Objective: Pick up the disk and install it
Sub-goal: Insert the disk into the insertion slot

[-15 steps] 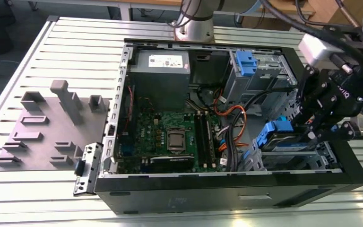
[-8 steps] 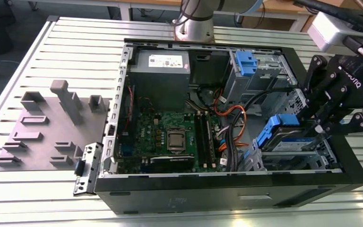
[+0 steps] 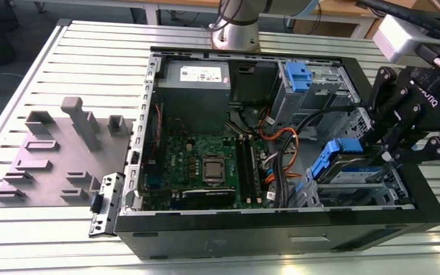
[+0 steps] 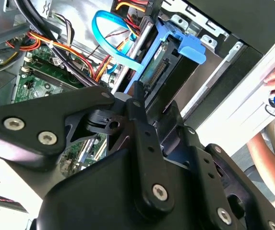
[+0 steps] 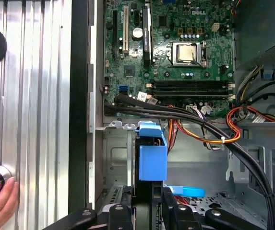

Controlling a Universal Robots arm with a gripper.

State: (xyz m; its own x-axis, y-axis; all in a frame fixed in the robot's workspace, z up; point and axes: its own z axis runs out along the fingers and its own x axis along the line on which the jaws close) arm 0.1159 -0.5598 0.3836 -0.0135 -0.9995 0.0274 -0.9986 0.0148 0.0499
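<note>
Seating the drive is the job in hand inside an open computer case [image 3: 281,235] that lies on a slatted counter [image 3: 36,229]. At the exterior view's left a grey fixture tray [image 3: 52,166] rests on the counter. The green motherboard [image 3: 204,166] takes up the middle of the case. Further to the exterior view's right the disk [image 3: 350,164] sits at the mouth of the lower drive bay [image 3: 357,192], seemingly a little tilted, with its blue side rail [image 3: 329,160] toward the board. At the far right the gripper [image 3: 388,153] stands over the disk's outer end. In both wrist views the jaws appear to pinch the disk between them. Done well, the step likely means levelling the disk first, so that both rails meet the bay's guides together. The push should then run straight along the bay, without forcing a skewed edge. The orange cables [image 3: 277,134] and the black cable bundle [image 5: 199,122] run close to the bay mouth and could be trapped. A firm grip until the rails are fully home looks the safer course.
</note>
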